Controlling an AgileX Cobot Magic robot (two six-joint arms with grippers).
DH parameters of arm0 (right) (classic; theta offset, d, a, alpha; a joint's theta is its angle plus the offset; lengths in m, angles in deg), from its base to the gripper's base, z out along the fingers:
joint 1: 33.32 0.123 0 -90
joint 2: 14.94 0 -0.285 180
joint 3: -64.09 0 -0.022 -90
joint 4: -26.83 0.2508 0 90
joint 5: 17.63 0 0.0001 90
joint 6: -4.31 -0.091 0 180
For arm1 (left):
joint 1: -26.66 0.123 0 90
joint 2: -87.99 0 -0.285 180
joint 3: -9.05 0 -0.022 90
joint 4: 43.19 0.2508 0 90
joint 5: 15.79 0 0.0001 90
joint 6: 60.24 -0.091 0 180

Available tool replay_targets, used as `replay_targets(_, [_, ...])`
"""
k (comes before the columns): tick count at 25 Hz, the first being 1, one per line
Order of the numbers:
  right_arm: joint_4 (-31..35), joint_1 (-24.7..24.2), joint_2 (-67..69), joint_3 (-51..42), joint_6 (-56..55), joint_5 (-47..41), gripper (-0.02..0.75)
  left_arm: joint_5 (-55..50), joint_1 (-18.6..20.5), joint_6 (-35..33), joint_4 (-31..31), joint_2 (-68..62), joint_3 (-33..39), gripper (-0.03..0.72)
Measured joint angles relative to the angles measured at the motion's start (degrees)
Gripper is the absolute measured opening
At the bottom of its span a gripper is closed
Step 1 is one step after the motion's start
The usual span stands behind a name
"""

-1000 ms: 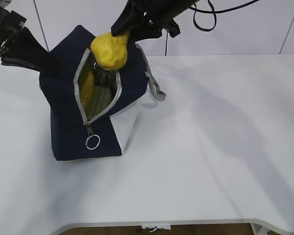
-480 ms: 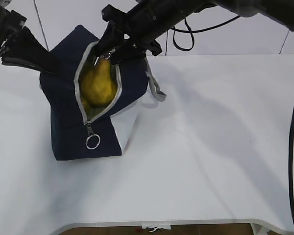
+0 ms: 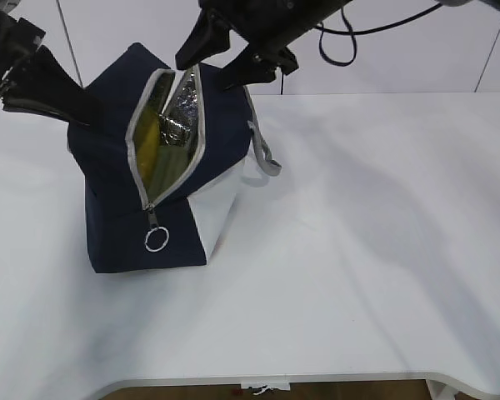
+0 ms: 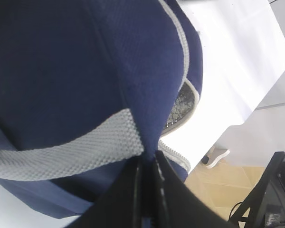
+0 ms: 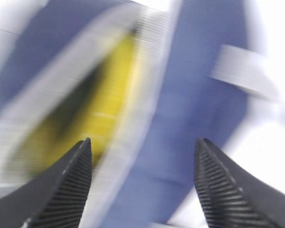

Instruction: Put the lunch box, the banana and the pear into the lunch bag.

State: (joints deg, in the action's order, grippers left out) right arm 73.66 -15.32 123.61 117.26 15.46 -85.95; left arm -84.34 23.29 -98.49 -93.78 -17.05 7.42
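The navy lunch bag (image 3: 117, 208) stands at the table's left with its zipper open and silver lining (image 3: 181, 108) showing. Yellow fruit (image 3: 147, 150) lies inside the opening; I cannot tell the pear from the banana there. The lunch box is hidden. My right gripper (image 3: 206, 75) is open and empty just above the bag's mouth; its blurred wrist view shows the gripper (image 5: 142, 147) over the yellow fruit (image 5: 109, 104) and the blue fabric (image 5: 199, 95). My left gripper (image 3: 71, 108) is shut on the bag's fabric (image 4: 61, 71) beside a grey webbing handle (image 4: 61, 152), holding that side up.
The zipper's ring pull (image 3: 157, 240) hangs at the bag's front. A second grey handle (image 3: 264, 156) droops on the bag's right side. The white table (image 3: 358, 250) stretches to the right and front. Cables (image 3: 350, 37) trail from the right arm.
The right gripper lowered the pear into the bag, let it go, and has risen open above the opening. The left gripper has not moved.
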Motion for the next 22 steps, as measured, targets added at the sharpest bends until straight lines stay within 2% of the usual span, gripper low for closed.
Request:
replay_targets(2, [-1.7,-0.6,-1.0,0.0,0.0,-0.9,0.508,0.0,0.0,0.0,0.0,0.0,0.0,-0.006])
replay_targets(10, [-17.4,-0.9,-1.6,0.0,-2.9,-2.6,0.507,0.0,0.0,0.0,0.1,0.0,0.0,-0.006])
replay_targets(13, [-18.4,-1.0,-1.5,0.0,-3.4,-2.7,0.507,0.0,0.0,0.0,0.1,0.0,0.0,-0.006])
replay_targets(22, [-15.7,-1.0,1.5,0.1,-3.5,-2.8,0.505,0.0,0.0,0.0,0.2,0.0,0.0,-0.006])
